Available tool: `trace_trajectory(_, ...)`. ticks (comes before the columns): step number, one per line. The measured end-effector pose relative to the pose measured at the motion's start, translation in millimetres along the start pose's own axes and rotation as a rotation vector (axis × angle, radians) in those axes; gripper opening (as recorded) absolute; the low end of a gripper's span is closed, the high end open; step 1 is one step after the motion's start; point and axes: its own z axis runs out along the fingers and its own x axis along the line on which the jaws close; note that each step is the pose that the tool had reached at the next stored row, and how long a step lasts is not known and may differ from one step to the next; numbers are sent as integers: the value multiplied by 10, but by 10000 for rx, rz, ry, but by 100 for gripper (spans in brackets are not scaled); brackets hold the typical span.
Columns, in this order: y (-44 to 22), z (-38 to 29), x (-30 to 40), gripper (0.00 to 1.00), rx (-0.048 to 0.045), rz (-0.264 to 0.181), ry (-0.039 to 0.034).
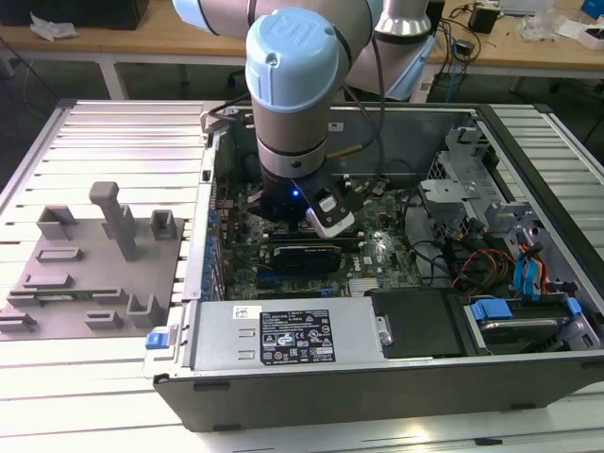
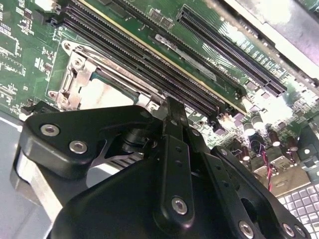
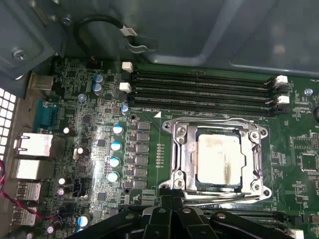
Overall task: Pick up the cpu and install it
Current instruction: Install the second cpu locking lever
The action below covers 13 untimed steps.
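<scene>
The arm reaches down into an open computer case [image 1: 528, 377] that lies on a slatted metal table [image 1: 104, 123]. In the exterior view the gripper [image 1: 326, 222] is low over the green motherboard [image 1: 377, 250], with the wrist joint directly above it. A long power supply box [image 1: 283, 335] lies along the near wall of the case, and on the exterior view's right there are drive cages [image 1: 462, 179] and loose cables with blue connectors [image 1: 528, 274]. Outside the case, on the exterior view's left, a grey fixture plate with plastic blocks [image 1: 104, 255] lies on the table, well apart from the arm.

Around the gripper the room is narrow: the case walls stand on all sides, and a dark card [image 1: 307, 255] stands on the board just beside the tool. In the first wrist view a black cable loop [image 3: 99, 30] hangs from the grey case wall above the long black memory slots [image 3: 199, 84], which run close along one side of the socket frame [image 3: 179, 149]. On another side there are rows of small capacitors [image 3: 115, 147] and the rear ports [image 3: 32, 149].

The cpu [image 3: 218, 158] lies inside the metal socket frame, its silvery top showing some stains. It also shows in the second wrist view [image 2: 102, 94], partly hidden behind the gripper body [image 2: 169, 164]. The gripper's black links [image 3: 169, 219] are just beside the near edge of the frame, not over the chip. The fingers look drawn together with nothing between them, and they do not touch the cpu.
</scene>
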Motion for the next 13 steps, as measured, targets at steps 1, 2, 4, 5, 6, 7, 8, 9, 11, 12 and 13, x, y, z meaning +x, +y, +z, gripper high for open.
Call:
trace_trajectory(1, 0, 4, 6, 11, -1, -5, -25)
trace_trajectory(2, -1, 7, 8, 11, -2, -8, -42)
trace_trajectory(4, -4, 14, 9, 11, -13, -14, -61)
trace_trajectory(5, -8, 35, 12, 11, -186, -7, -111)
trace_trajectory(6, -9, 38, 12, 11, -232, -5, -122)
trace_trajectory(7, -9, 41, 13, 11, -268, -3, -130)
trace_trajectory(8, -10, 45, 14, 11, -319, 0, -143)
trace_trajectory(9, -11, 48, 16, 11, -356, 2, -152)
trace_trajectory(11, -12, 56, 20, 11, -452, 7, -177)
trace_trajectory(12, -13, 58, 20, 11, -477, 8, -185)
trace_trajectory(13, -12, 59, 20, 11, -484, 9, -187)
